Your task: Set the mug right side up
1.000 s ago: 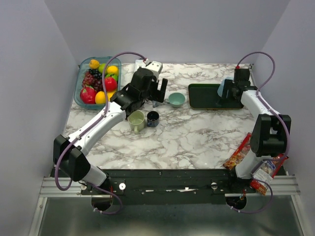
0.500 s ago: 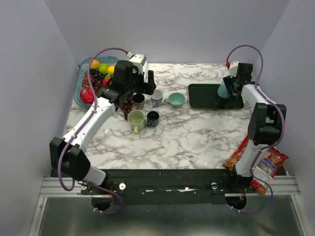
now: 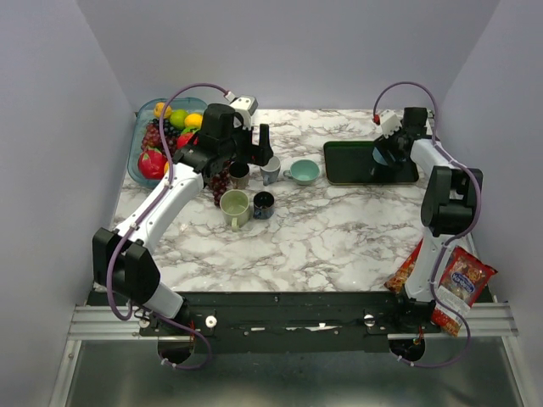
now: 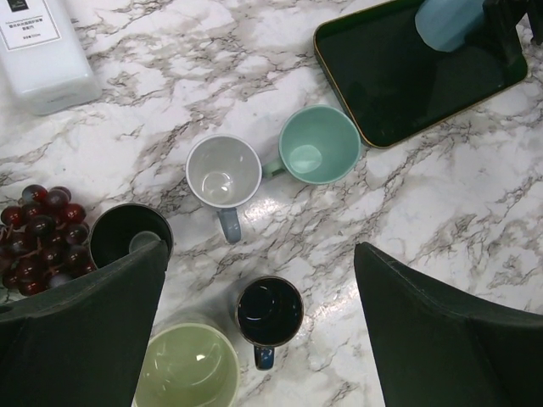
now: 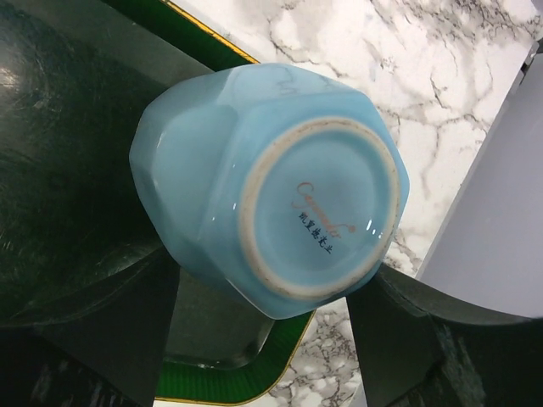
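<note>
A light blue mug (image 5: 271, 203) is held between my right gripper's (image 5: 263, 339) fingers, tilted, with its base and printed mark turned to the wrist camera. It hangs over the right end of the dark green tray (image 3: 349, 166). It also shows in the left wrist view (image 4: 450, 21). From above, my right gripper (image 3: 386, 154) mostly hides it. My left gripper (image 3: 254, 154) is open and empty, hovering above a cluster of upright mugs. In the left wrist view my left gripper (image 4: 263, 339) has its fingers spread wide either side of a dark blue mug (image 4: 269, 311).
Upright below the left gripper: a white mug (image 4: 223, 170), a teal cup (image 4: 318, 145), a black mug (image 4: 127, 233), a pale green mug (image 4: 187, 369). Grapes (image 4: 38, 229) and a white box (image 4: 42, 51) lie left. A fruit tray (image 3: 161, 140) sits back left, snack packs (image 3: 458, 284) front right.
My left gripper has pulled back left, away from the teal cup, uncovering the white and black mugs. My right gripper has shifted and turned at the tray with the blue mug in it.
</note>
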`<control>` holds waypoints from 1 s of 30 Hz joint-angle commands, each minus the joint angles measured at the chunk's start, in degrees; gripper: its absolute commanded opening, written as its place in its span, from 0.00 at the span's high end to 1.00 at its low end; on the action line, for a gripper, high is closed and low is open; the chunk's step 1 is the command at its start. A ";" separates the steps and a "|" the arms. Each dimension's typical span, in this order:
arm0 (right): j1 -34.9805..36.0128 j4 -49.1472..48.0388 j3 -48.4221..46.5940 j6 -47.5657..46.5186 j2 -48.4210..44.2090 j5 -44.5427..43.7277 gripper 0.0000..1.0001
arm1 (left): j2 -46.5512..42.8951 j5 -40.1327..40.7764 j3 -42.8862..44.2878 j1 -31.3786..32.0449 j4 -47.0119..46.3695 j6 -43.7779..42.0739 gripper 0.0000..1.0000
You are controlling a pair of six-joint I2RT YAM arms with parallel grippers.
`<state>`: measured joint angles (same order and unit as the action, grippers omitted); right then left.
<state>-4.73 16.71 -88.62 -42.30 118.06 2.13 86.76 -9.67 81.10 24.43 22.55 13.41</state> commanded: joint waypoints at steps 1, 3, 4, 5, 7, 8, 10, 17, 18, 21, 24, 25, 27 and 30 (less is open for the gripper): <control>-0.10 3.94 -2.87 0.64 2.96 3.49 0.20 | 0.69 -1.31 2.22 -0.34 0.57 0.39 0.01; -0.10 5.34 -3.40 3.18 3.14 3.76 0.20 | 1.13 -1.40 2.57 -0.43 0.57 0.39 0.01; -0.10 6.48 -4.01 3.98 3.49 3.93 0.20 | 1.30 -1.40 2.66 -0.43 0.66 0.39 0.01; -0.10 7.71 -4.45 4.68 3.84 4.11 0.21 | 1.22 -1.40 2.75 -0.43 0.66 0.30 0.01; -0.10 10.00 -5.16 7.66 4.11 4.28 0.21 | 1.39 -1.49 2.57 -0.43 0.57 0.21 0.01; -0.10 10.79 -5.16 8.37 4.02 4.72 0.21 | 1.22 -1.49 2.48 -0.43 0.57 0.21 0.01; -0.10 10.98 -4.37 11.79 3.06 4.02 0.19 | 1.13 -1.67 2.13 -0.43 0.48 0.21 0.01; -0.10 11.94 -2.52 17.51 -2.31 8.76 0.25 | -0.19 -2.10 -0.06 -0.52 -0.48 0.39 0.01; -0.10 12.55 -2.44 18.48 -2.48 10.25 0.26 | -0.10 -2.19 -0.24 -0.52 -0.48 0.30 0.01; -0.19 13.35 -1.91 20.15 -2.92 11.57 0.30 | -0.54 -2.72 -1.03 -0.52 -0.75 0.39 0.01; -0.10 13.61 -0.77 21.82 -3.89 12.81 0.33 | -1.24 -3.25 -1.91 -0.52 -1.27 0.39 0.01; -0.19 13.70 -0.50 22.26 -4.06 13.07 0.34 | -1.33 -3.42 -2.00 -0.52 -1.28 0.22 0.01; -0.10 13.70 0.81 23.40 -5.20 14.21 0.34 | -1.42 -3.69 -2.00 -0.52 -1.36 0.04 0.01; -0.01 12.57 2.22 25.68 -6.52 14.66 0.36 | -1.51 -4.13 -2.35 -0.52 -2.06 0.30 0.01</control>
<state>-4.73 28.45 -88.51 -20.97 114.78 13.50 87.46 -11.51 79.75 24.32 22.37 13.47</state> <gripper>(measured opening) 0.654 0.988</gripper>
